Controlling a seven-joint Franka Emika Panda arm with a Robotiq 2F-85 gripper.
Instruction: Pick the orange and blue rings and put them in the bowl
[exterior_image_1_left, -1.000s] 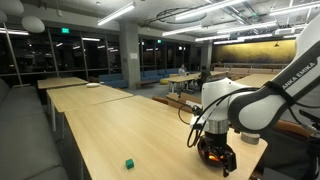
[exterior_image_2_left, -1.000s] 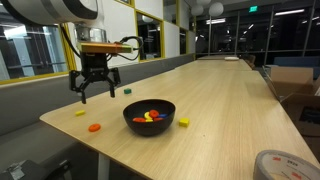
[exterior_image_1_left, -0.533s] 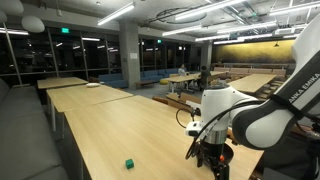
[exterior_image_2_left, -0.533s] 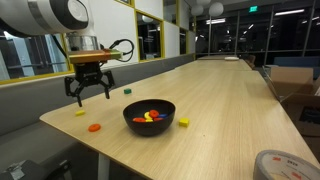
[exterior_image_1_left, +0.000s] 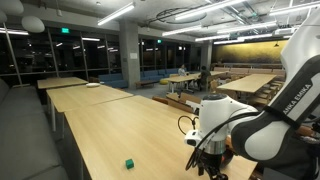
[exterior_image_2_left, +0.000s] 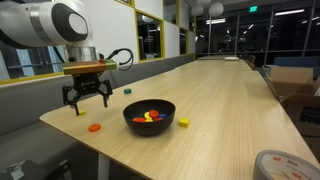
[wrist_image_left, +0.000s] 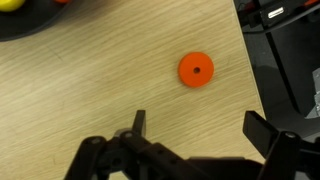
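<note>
The orange ring (wrist_image_left: 196, 70) lies flat on the wooden table, a bright disc with a small hole, close to the table's edge (wrist_image_left: 249, 80). In an exterior view the orange ring (exterior_image_2_left: 95, 127) sits left of the black bowl (exterior_image_2_left: 148, 122). My gripper (wrist_image_left: 200, 128) hangs open just above the table, a little short of the ring, with nothing between its fingers (wrist_image_left: 139, 122). From outside, the gripper (exterior_image_2_left: 87, 98) hovers behind the ring. The bowl's rim (wrist_image_left: 22, 26) shows at the wrist view's top left, with small orange and yellow pieces inside. A blue piece shows in the bowl from outside.
A small green cube (exterior_image_2_left: 127, 91) (exterior_image_1_left: 129, 163) lies farther along the table. A yellow piece (exterior_image_2_left: 80, 112) sits under the gripper and a yellow cube (exterior_image_2_left: 183, 122) right of the bowl. A tape roll (exterior_image_2_left: 280, 163) lies at the near corner.
The gripper has moved down and to the left as seen from outside, ending close above the spot by the orange ring. It stayed open throughout.
</note>
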